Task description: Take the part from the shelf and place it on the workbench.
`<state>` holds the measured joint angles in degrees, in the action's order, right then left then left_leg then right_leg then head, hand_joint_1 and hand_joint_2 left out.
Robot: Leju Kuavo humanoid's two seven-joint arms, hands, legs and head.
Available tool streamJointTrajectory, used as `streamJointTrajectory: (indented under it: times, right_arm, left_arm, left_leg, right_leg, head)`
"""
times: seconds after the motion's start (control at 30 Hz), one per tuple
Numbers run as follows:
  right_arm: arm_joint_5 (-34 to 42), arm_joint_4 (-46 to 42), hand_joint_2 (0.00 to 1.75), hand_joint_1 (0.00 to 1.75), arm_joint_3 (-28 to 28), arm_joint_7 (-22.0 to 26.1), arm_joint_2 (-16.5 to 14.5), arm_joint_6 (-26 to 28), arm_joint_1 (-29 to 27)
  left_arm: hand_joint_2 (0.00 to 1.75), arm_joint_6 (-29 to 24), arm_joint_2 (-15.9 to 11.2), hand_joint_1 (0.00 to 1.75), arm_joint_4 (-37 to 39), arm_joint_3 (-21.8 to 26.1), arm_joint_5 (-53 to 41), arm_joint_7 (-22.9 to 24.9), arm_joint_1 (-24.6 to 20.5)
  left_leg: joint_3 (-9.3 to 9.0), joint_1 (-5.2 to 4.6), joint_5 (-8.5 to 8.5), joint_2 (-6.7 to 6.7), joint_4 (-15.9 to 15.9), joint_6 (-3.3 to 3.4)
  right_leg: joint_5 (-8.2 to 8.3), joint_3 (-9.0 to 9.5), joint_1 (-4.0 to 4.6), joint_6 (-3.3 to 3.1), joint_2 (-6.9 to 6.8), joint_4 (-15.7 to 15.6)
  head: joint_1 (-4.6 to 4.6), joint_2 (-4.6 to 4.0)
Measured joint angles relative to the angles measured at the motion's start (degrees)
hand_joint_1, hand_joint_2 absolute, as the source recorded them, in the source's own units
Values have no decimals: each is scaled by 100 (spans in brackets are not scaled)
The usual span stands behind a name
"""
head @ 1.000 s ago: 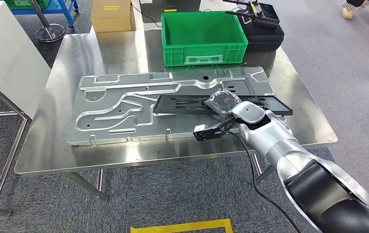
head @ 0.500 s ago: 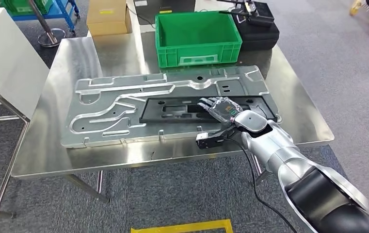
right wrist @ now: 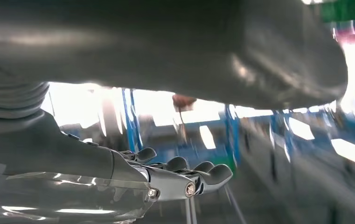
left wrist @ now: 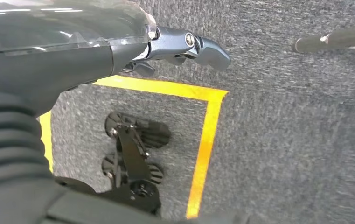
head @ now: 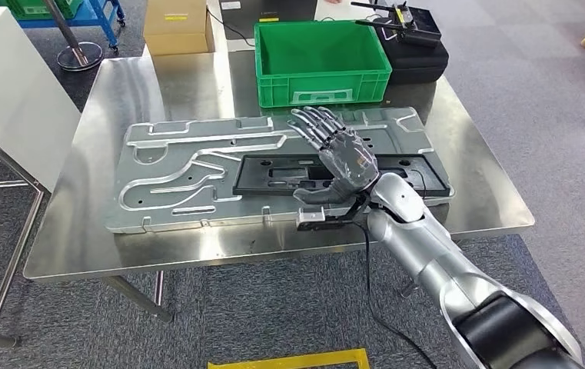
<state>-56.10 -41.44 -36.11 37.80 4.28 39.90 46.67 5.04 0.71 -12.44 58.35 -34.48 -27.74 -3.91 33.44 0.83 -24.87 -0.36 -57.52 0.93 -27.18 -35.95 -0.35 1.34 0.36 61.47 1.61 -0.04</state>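
Part: black part (head: 289, 172) lies flat on the desk (head: 120, 84) (placing looks done).
Right hand (head: 343, 154): raised above it, fingers (head: 310, 123) apart, empty.
Left hand (left wrist: 119, 42): hanging; fingers' state unclear.

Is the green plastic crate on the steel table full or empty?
Empty: the head view looks into the green plastic crate and shows its bare floor and inner walls.

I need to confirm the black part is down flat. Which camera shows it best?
The head view: the black part lies lengthwise on the silver plate on the workbench, with the right hand raised open above it. The right wrist view gives a blurred background behind the fingers; the left wrist view looks at the floor.
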Motion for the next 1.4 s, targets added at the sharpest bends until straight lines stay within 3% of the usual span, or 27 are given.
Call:
streamJointTrajectory:
  times: [0.1, 0.13, 0.17, 0.2, 0.27, 0.33, 0.47, 0.53, 0.6, 0.63, 0.67, 0.7, 0.77, 0.83, 1.0, 1.03, 1.1, 1.17, 1.2, 1.23, 1.27, 1.3, 1.33, 1.4]
  right_arm:
    - [-534, -1782, 0, 0, 851, 85, 145, 25, -973]
    - [-670, -2326, 0, 0, 1202, 134, 161, 27, -1313]
    - [-799, -2848, 0, 0, 1553, 163, 171, 27, -1652]
    - [-912, -3367, 0, 0, 1923, 178, 179, 27, -2009]
    - [-952, -4318, 0, 0, 2835, 178, 182, 28, -2778]
    - [-696, -4954, 0, 0, 3956, 114, 188, 28, -3518]
    - [-341, -5263, 0, 0, 5807, 121, 159, 27, -4667]
    - [-334, -5187, 0, 0, 6594, 178, -26, 26, -5143]
    - [-346, -4945, 0, 0, 7279, 184, -227, 25, -5466]
    - [-368, -4770, 0, 0, 7574, 181, -304, 25, -5573]
    - [-403, -4564, 0, 0, 7862, 180, -369, 25, -5651]
    - [-451, -4332, 0, 0, 8126, 180, -429, 21, -5696]
    - [-509, -3780, 0, 0, 8547, 182, -541, -83, -5704]
    - [-475, -3235, 0, 0, 8861, 180, -642, -229, -5657]
    - [-388, -2748, 0, 0, 9107, 156, -756, -431, -5615]
    - [-413, -2348, 0, 0, 9282, 88, -805, -650, -5551]
    - [-758, -1133, 0, 0, 9702, -384, -871, -1067, -5332]
    - [-1201, 25, 0, 0, 10001, -994, -893, -1263, -5116]
    - [-1311, 360, 0, 0, 10053, -1203, -893, -1310, -5050]
    - [-1393, 661, 0, 0, 10095, -1396, -890, -1374, -4993]
    - [-1459, 918, 0, 0, 10130, -1559, -884, -1439, -4944]
    - [-1535, 1165, 0, 0, 10162, -1731, -875, -1517, -4898]
    - [-1613, 1380, 0, 0, 10182, -1886, -860, -1601, -4855]
    - [-1770, 1730, 0, 0, 10199, -2145, -832, -1770, -4782]
  left_arm:
    - [0, 81, 32, 0, 0, 37, -32, -4, 47]
    - [0, 108, 46, 0, 0, 51, -34, -3, 71]
    - [0, 130, 64, 0, 0, 67, -35, -2, 93]
    - [0, 153, 85, 0, 0, 84, -35, -1, 113]
    - [0, 179, 144, 0, 0, 125, -25, -3, 152]
    - [0, 189, 208, 0, 0, 174, -3, -30, 210]
    - [0, 237, 294, 0, 0, 234, 9, -125, 332]
    - [0, 255, 320, 0, 0, 243, -39, -139, 348]
    - [0, 271, 343, 0, 0, 243, -113, -146, 363]
    - [0, 280, 346, 0, 0, 243, -151, -149, 370]
    - [0, 288, 349, 0, 0, 243, -190, -152, 376]
    - [0, 294, 351, 0, 0, 243, -230, -155, 378]
    - [0, 310, 346, 0, 0, 243, -278, -169, 371]
    - [0, 332, 339, 0, 0, 243, -297, -189, 357]
    - [0, 349, 338, 0, 0, 243, -321, -214, 353]
    - [0, 350, 337, 0, 1, 244, -334, -232, 354]
    - [0, 348, 332, 0, 2, 248, -379, -282, 353]
    - [0, 341, 326, 0, 2, 250, -434, -325, 354]
    - [0, 336, 325, 0, 2, 250, -454, -330, 357]
    - [0, 330, 325, 0, 2, 250, -473, -333, 359]
    - [0, 324, 325, 0, 2, 250, -489, -334, 359]
    - [0, 319, 325, 0, 2, 250, -504, -338, 358]
    - [0, 316, 325, 0, 3, 250, -519, -342, 354]
    - [0, 307, 325, 0, 4, 250, -538, -351, 334]
  left_leg:
    - [-8, -4, -6, -31, 10, 50]
    - [-10, -9, -14, -40, 8, 57]
    - [-16, -14, -24, -47, 6, 62]
    - [-30, -18, -37, -57, 5, 63]
    - [-70, -33, -74, -94, -1, 52]
    - [-101, -55, -113, -139, -9, 15]
    - [-135, -71, -253, -97, -75, -83]
    - [17, -64, -615, -48, -530, -129]
    - [287, -50, -1052, -19, -1262, -171]
    - [360, -41, -1155, -11, -1503, -184]
    - [335, -35, -1144, -6, -1544, -191]
    - [200, -29, -1029, -4, -1360, -190]
    - [-280, -26, -707, -8, -556, -167]
    - [-589, -46, -527, -15, 18, -127]
    - [-607, -69, -486, -17, 93, -86]
    - [-595, -64, -446, -3, 109, -45]
    - [-500, -59, -310, 19, 150, 68]
    - [-349, -68, -172, 18, 169, 137]
    - [-280, -75, -131, 2, 160, 132]
    - [-214, -81, -93, -22, 148, 122]
    - [-148, -83, -59, -55, 132, 107]
    - [-85, -84, -22, -95, 110, 87]
    - [-31, -81, 11, -136, 86, 65]
    - [51, -87, 74, -223, 38, 6]
  right_leg:
    - [-550, -508, -15, 58, -6, 1089]
    - [-604, -623, -17, 64, -6, 1310]
    - [-538, -626, -17, 61, -6, 1301]
    - [-376, -506, -15, 47, -10, 1064]
    - [-14, -69, 13, -10, -58, 241]
    - [125, 219, 52, -65, -113, -287]
    - [140, 309, 24, -154, -109, -426]
    - [162, 337, -7, -200, -128, -464]
    - [166, 314, -10, -218, -134, -452]
    - [167, 298, -10, -218, -132, -441]
    - [168, 283, -11, -217, -126, -428]
    - [169, 273, -14, -216, -117, -414]
    - [179, 264, -15, -197, -88, -387]
    - [193, 262, -3, -157, -66, -364]
    - [218, 254, 1, -105, -56, -357]
    - [232, 247, -9, -64, -45, -357]
    - [-122, 120, -37, 34, -28, -31]
    - [-718, -111, -56, 105, -25, 700]
    - [-854, -177, -58, 117, -26, 1011]
    - [-852, -166, -58, 121, -25, 1167]
    - [-726, -56, -57, 115, -22, 1120]
    - [-541, 161, -58, 99, 2, 868]
    - [-408, 443, -60, 70, 91, 474]
    - [-356, 930, -55, 3, 319, -280]
  head:
    - [-2, 0]
    - [-3, 0]
    - [-2, 0]
    - [-2, 0]
    - [-2, 0]
    - [-1, 0]
    - [2, 0]
    - [7, 0]
    - [11, 0]
    - [11, 0]
    - [10, 0]
    - [11, 0]
    - [10, 0]
    - [8, 0]
    - [1, 0]
    - [-1, 0]
    - [-14, 0]
    - [-28, 0]
    - [-30, 0]
    - [-29, 0]
    - [-30, 0]
    - [-30, 0]
    - [-30, 0]
    - [-27, 0]
